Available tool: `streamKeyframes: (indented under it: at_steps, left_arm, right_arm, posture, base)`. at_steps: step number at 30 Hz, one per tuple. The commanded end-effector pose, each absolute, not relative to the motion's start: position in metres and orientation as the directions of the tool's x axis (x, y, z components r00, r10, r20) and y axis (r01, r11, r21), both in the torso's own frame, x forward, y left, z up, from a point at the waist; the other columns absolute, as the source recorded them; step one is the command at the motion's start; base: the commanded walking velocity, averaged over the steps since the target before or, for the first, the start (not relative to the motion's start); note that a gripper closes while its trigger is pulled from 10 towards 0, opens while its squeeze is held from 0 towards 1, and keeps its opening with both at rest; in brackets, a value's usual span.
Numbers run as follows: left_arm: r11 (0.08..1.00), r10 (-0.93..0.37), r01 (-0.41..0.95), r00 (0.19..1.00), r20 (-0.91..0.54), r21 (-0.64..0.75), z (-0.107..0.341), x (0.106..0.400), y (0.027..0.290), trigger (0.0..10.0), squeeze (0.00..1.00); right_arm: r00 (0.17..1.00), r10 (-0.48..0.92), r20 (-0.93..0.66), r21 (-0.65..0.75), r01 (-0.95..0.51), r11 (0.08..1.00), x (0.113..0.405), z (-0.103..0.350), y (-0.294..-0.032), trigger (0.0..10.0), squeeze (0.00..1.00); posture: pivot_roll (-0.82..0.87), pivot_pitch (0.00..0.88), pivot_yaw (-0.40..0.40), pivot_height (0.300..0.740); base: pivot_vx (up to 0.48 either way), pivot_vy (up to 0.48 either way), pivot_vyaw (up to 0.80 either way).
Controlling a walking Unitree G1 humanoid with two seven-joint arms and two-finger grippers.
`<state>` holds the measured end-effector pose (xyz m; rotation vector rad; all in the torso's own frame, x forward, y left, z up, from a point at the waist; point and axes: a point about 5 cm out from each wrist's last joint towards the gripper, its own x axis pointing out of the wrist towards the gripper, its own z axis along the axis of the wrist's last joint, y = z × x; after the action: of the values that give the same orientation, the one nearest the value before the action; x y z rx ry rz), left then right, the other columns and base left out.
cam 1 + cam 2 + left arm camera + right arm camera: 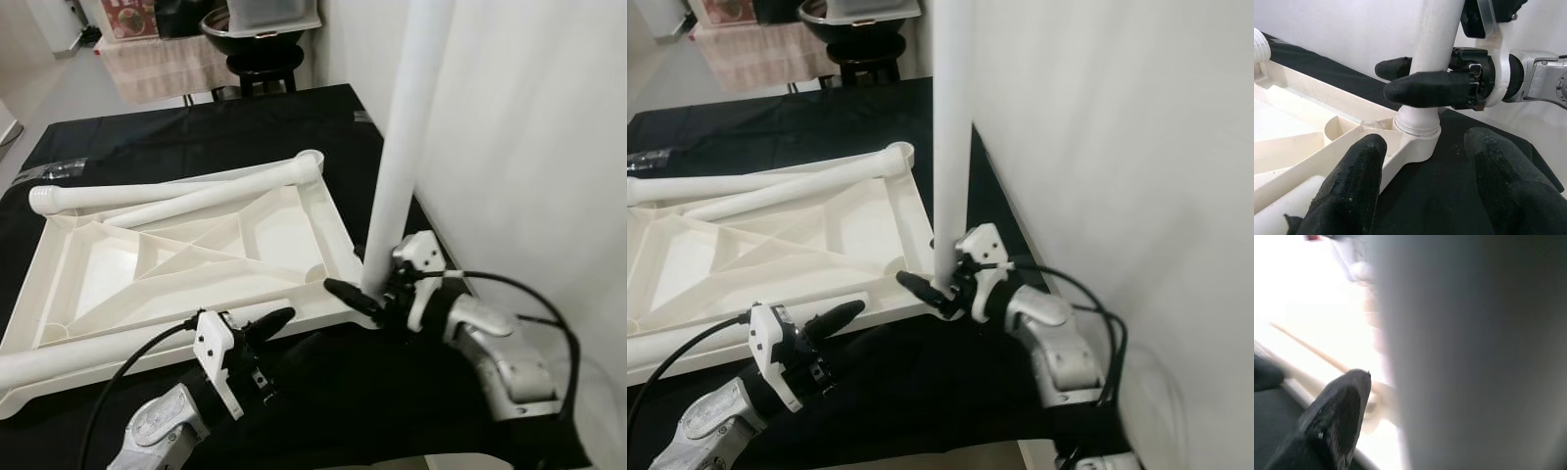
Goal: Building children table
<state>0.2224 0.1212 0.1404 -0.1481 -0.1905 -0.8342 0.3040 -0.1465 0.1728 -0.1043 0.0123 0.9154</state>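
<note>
Right gripper (367,294) clamped on upright white leg (407,137) just above near-right corner socket (1418,142) of upside-down tabletop (186,255), probably to keep it plumb for seating. Left gripper (265,328) parted, empty, near tabletop's near edge. Spare legs (176,196) lying along far side.

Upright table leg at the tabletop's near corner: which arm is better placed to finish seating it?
Right. The right pincer already clasps the upright leg just above its corner socket; the left pincer hovers open beside it.
</note>
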Motion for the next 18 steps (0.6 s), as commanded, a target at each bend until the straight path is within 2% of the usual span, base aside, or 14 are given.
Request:
streamKeyframes:
  at_steps: [1,4,5,10,11,12,13,18]
  left_arm:
    - [0.665,-0.721,0.744,0.663,0.200,-0.071,0.134,0.221,0.122,10.0,0.00]
    - [0.665,-0.720,0.743,0.664,0.200,-0.070,0.134,0.221,0.122,10.0,0.00]
    - [0.667,-0.719,0.742,0.665,0.200,-0.069,0.134,0.221,0.122,10.0,0.00]
    - [0.667,-0.720,0.742,0.665,0.196,-0.066,0.133,0.220,0.122,10.0,0.00]
    - [0.664,-0.725,0.745,0.662,0.191,-0.062,0.133,0.219,0.121,10.0,0.00]
    - [0.664,-0.725,0.745,0.662,0.191,-0.062,0.133,0.219,0.121,10.0,0.00]
    - [0.661,-0.729,0.748,0.658,0.187,-0.058,0.132,0.219,0.120,10.0,0.00]
    - [0.656,-0.736,0.753,0.653,0.179,-0.049,0.131,0.218,0.119,10.0,0.00]
  right_arm:
    - [0.501,0.858,-0.115,-0.107,-0.865,0.490,0.308,0.172,-0.145,10.0,0.00]
    - [0.459,0.876,-0.147,-0.117,-0.888,0.445,0.313,0.175,-0.150,10.0,0.00]
    - [0.412,0.893,-0.181,-0.122,-0.911,0.395,0.320,0.178,-0.155,10.0,0.00]
    - [0.372,0.905,-0.207,-0.107,-0.928,0.357,0.335,0.184,-0.160,10.0,0.00]
    - [0.363,0.909,-0.203,-0.095,-0.932,0.351,0.339,0.185,-0.159,2.4,0.00]
    - [0.363,0.909,-0.203,-0.095,-0.932,0.351,0.339,0.185,-0.159,2.4,0.00]
    - [0.350,0.914,-0.205,-0.083,-0.937,0.340,0.341,0.185,-0.160,0.0,0.00]
    - [0.333,0.919,-0.212,-0.069,-0.943,0.326,0.343,0.184,-0.162,0.0,0.00]
  posture:
    - [-0.07,0.135,0.047,0.740]
    - [-0.07,0.134,0.041,0.740]
    - [-0.06,0.133,0.041,0.740]
    - [-0.05,0.132,0.039,0.740]
    - [-0.05,0.133,0.039,0.740]
    - [-0.05,0.133,0.039,0.740]
    - [-0.05,0.133,0.039,0.740]
    - [-0.05,0.132,0.041,0.740]
  base:
    - [0.000,0.000,0.00]
    - [0.000,0.000,0.00]
    - [0.000,0.000,0.00]
    - [0.000,0.000,0.00]
    - [0.000,0.000,0.00]
    - [0.000,0.000,0.00]
    - [0.000,0.000,0.00]
    - [0.000,0.000,0.00]
